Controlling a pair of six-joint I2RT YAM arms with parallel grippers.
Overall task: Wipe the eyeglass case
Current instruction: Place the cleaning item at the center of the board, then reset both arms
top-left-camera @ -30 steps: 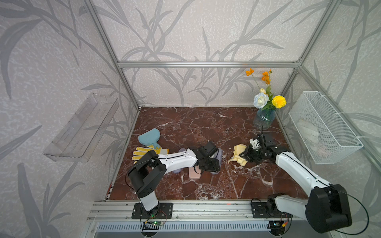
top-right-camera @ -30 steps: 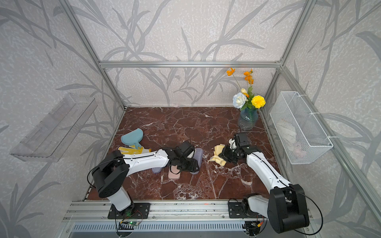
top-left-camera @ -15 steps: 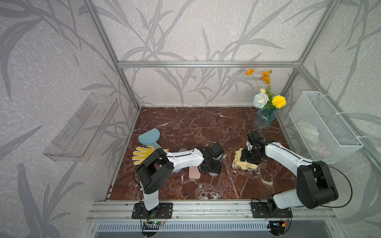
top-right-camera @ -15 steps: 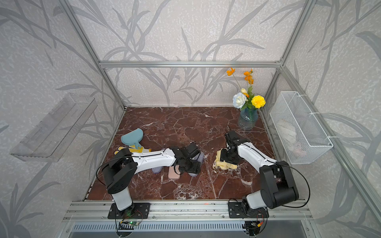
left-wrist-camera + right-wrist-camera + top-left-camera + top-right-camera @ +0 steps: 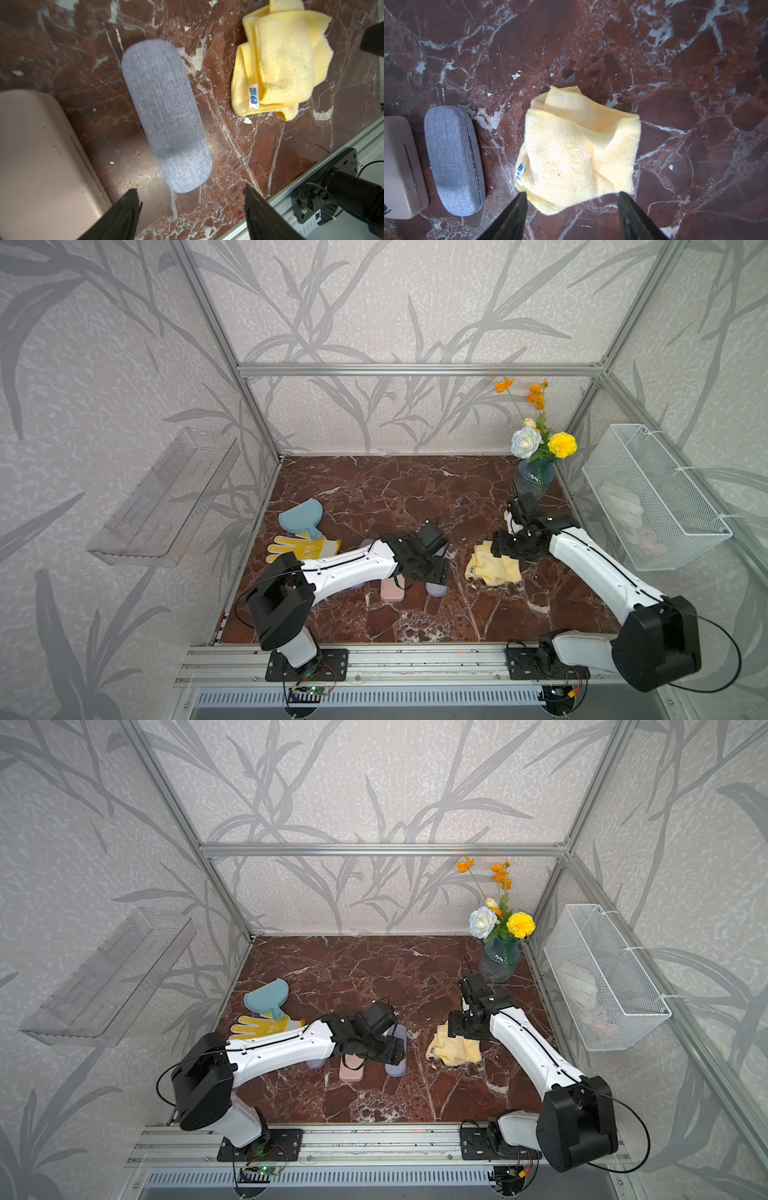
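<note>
Left gripper (image 5: 190, 189) and right gripper (image 5: 572, 192) gape empty; grey eyeglass case (image 5: 166, 116) (stiff, light, probably) suits a crosswise pinch; cloth (image 5: 496, 572) at its three o'clock.

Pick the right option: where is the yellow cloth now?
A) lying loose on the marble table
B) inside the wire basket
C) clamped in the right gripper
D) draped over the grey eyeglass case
A: the yellow cloth lies crumpled on the table, the right gripper open over it, the grey eyeglass case bare beside it.
</note>
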